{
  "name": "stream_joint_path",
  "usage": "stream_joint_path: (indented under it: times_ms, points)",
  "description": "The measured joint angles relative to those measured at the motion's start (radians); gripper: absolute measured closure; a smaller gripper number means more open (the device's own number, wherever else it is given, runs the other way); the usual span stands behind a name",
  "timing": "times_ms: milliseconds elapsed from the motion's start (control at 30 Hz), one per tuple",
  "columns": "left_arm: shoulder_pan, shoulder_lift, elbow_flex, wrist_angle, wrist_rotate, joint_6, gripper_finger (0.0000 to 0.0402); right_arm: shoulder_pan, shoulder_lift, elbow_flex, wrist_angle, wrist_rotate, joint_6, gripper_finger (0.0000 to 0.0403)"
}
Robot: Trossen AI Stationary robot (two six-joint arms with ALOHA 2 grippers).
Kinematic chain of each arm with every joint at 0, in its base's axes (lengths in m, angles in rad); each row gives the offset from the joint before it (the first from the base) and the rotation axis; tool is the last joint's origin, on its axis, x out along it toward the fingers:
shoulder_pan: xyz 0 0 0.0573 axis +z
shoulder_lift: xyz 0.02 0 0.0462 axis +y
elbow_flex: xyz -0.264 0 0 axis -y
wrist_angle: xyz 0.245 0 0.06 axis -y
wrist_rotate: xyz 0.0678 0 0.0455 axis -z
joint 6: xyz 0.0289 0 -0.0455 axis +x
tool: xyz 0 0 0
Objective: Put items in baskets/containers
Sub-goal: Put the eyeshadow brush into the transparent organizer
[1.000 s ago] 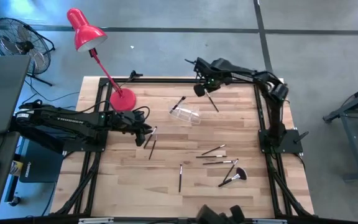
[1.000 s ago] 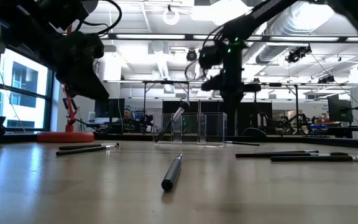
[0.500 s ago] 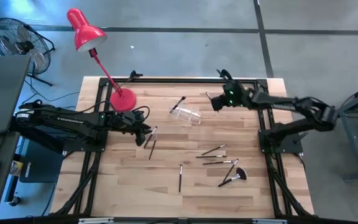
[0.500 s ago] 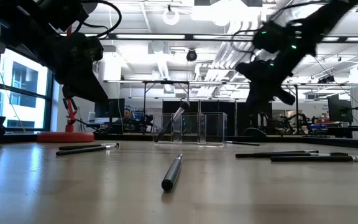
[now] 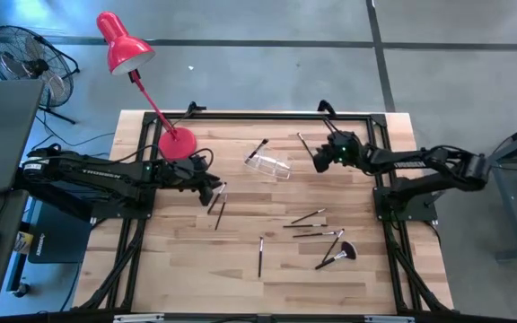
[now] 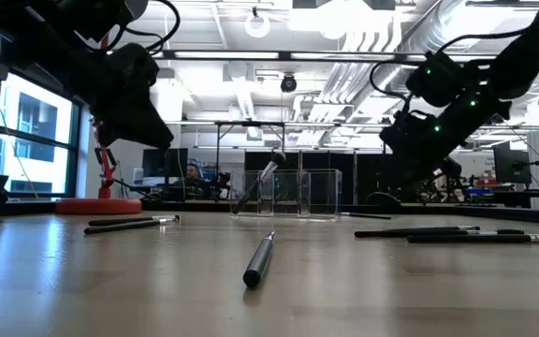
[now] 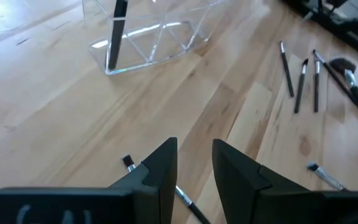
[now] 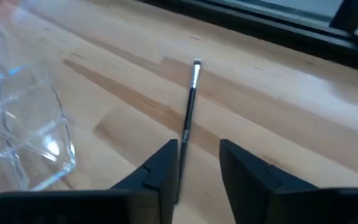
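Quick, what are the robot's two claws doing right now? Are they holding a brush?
Left gripper: fingers apart, empty, above two makeup brushes.
Right gripper: fingers apart, holding nothing; a brush lies on the table beneath the gap.

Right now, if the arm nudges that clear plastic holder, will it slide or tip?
Probably slides: the clear holder looks thin-walled and light, resting on smooth wood. It may tip too, since one brush leans out of it, shifting weight to one side. Its see-through walls look slick for a tool.

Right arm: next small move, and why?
Probably lower the right gripper and close on the brush lying on the wood between its open fingers. The clear holder beside it has one brush standing in it; many more lie loose.
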Motion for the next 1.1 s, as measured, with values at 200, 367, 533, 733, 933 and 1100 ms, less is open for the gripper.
stream_joint_path:
  times_ms: [200,367,533,733,933,1100]
  points:
    - [0.0,0.0,0.0,0.017,-0.01,-0.062,0.0302,0.0,0.127,0.01,0.113,-0.035,-0.048,0.0279]
    - [0.0,0.0,0.0,0.019,-0.007,-0.087,0.0302,0.0,0.255,0.01,0.21,-0.056,-0.06,0.0279]
    - [0.0,0.0,0.0,0.017,0.013,-0.096,0.0302,0.0,0.344,0.01,0.288,-0.066,-0.078,0.0279]
    - [0.0,0.0,0.0,0.017,0.014,-0.118,0.0302,0.0,0.4,0.017,0.236,-0.027,-0.098,0.0301]
    - [0.0,0.0,0.0,0.016,0.014,-0.118,0.0302,0.001,0.393,0.015,0.18,-0.047,-0.038,0.0391]
    - [0.0,0.0,0.0,0.015,0.014,-0.118,0.0302,0.035,0.341,0.012,0.102,-0.06,0.073,0.0397]
